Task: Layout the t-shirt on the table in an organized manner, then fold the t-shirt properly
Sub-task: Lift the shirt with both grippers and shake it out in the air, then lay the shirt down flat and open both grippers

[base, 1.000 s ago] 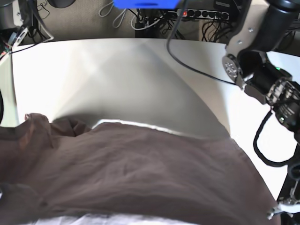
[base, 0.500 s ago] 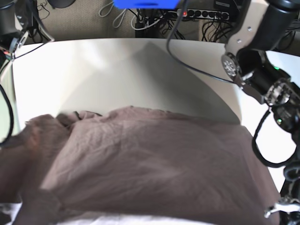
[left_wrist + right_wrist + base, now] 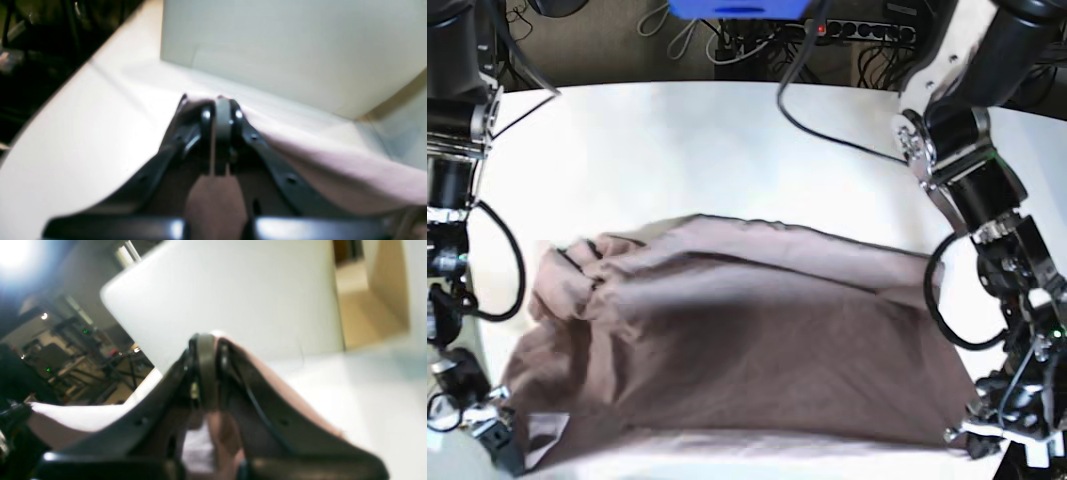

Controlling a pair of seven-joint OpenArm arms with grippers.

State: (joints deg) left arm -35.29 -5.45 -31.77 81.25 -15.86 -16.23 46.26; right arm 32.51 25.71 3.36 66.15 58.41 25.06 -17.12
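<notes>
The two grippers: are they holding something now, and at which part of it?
Both are shut on the t-shirt. The left gripper and the right gripper each pinch an edge of it at a near corner; which edge cannot be told.

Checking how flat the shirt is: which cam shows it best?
Base view: nearly the whole shirt is in sight, its near part held up over the table, bunched at its left side. The left wrist view shows only a blurred fold of it beside the left end effector; the right wrist view, a strip by the right end effector.
</notes>
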